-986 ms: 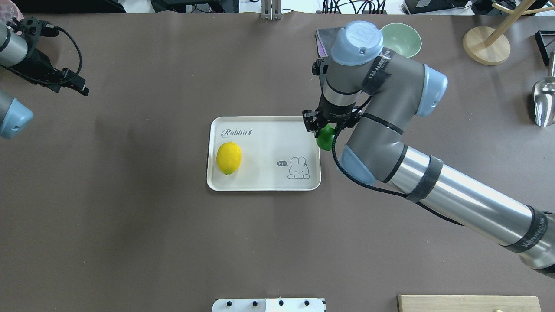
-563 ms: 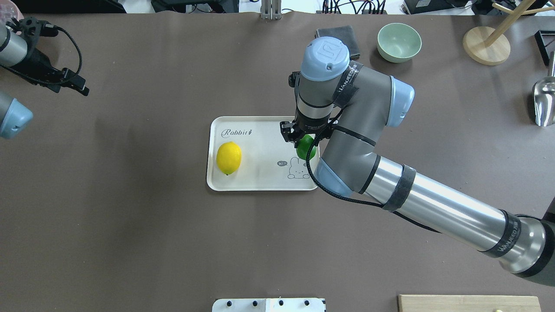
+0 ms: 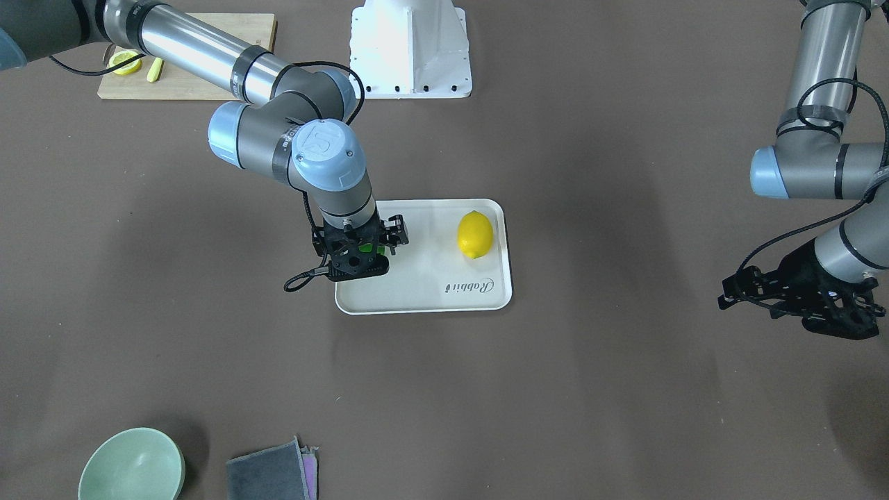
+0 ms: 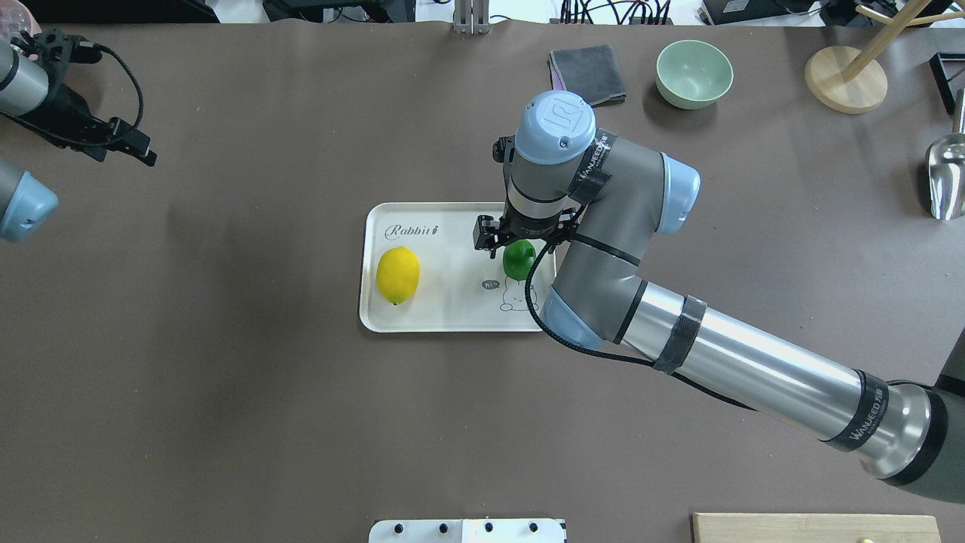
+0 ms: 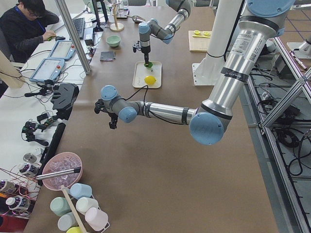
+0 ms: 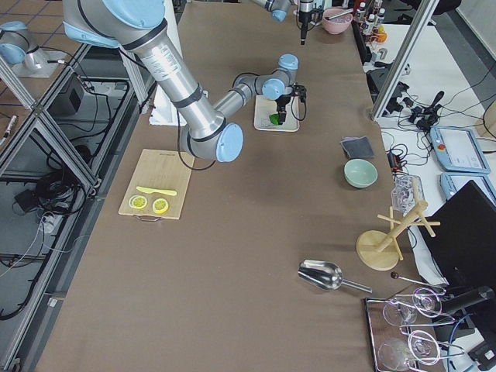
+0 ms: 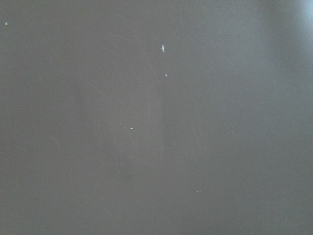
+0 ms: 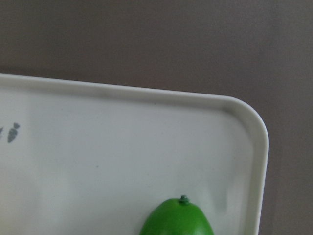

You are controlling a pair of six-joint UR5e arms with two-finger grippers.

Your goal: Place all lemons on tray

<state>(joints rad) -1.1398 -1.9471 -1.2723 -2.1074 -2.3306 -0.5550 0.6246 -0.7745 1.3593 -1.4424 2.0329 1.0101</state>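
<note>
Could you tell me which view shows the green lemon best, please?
The overhead exterior view: most of the green lemon shows, over the tray. The right wrist view catches only its tip, the front-facing view mostly hides it behind the right gripper, the side views show specks.

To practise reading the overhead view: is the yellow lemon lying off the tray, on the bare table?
No, the yellow lemon lies inside the tray, well within its rim.
</note>
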